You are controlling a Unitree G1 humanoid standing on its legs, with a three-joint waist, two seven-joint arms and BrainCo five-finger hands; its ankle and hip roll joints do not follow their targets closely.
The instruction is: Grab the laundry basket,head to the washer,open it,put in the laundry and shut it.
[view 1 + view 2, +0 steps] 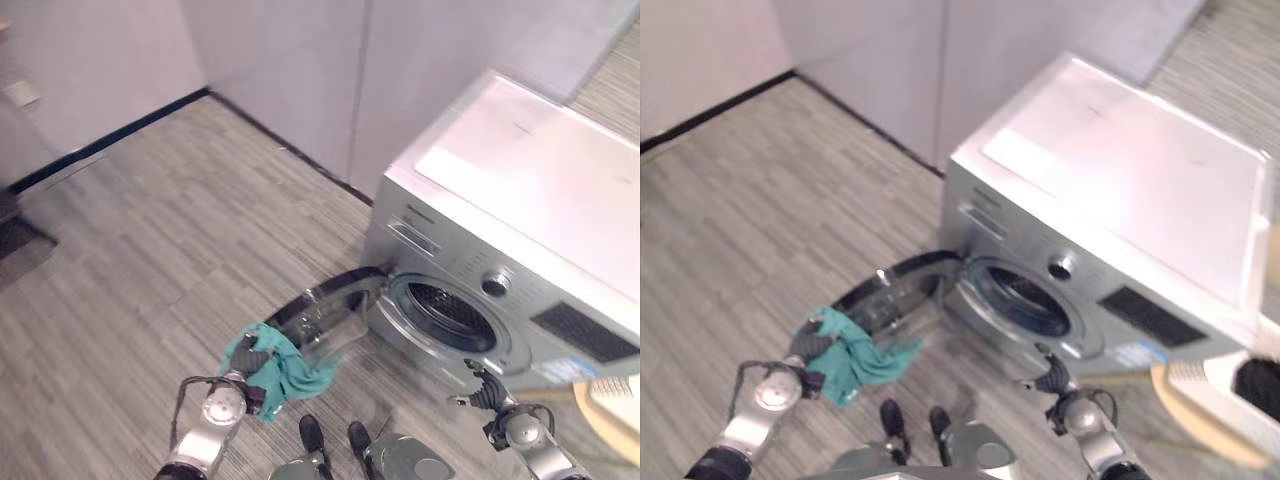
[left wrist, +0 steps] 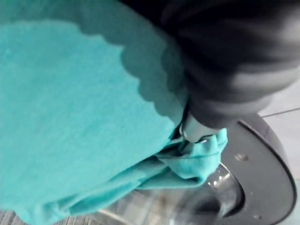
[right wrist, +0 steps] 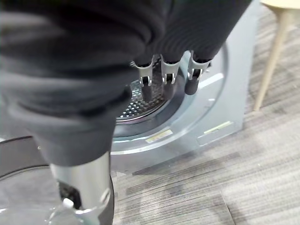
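Grey wood-look flooring [image 1: 150, 260] runs up to pale wall panels [image 1: 300, 70] with a dark skirting line, and against them I have the silver washer [image 1: 500, 250] standing with its round door [image 1: 325, 310] swung wide to the robot's left, the drum opening [image 1: 448, 312] dark and exposed.

On my left side, the left hand [image 1: 250, 360] is raised in front of the open door and its fingers are curled round a teal cloth [image 1: 285, 370], which hangs bunched below and beside the hand; the left wrist view shows the cloth [image 2: 79, 117] draped thick over the hand with the door's glass and dark rim [image 2: 262, 178] just past it. The cloth is outside the drum, near the door's lower edge.

My right hand [image 1: 483, 388] hovers low in front of the washer's lower right face, holding nothing; in its wrist view the fingers [image 3: 166, 77] hang loose and slightly bent, pointing toward the perforated drum [image 3: 140, 103].

At the right edge stands a pale wooden stool [image 1: 1200, 410] with the white laundry basket [image 1: 1215, 385] on it.
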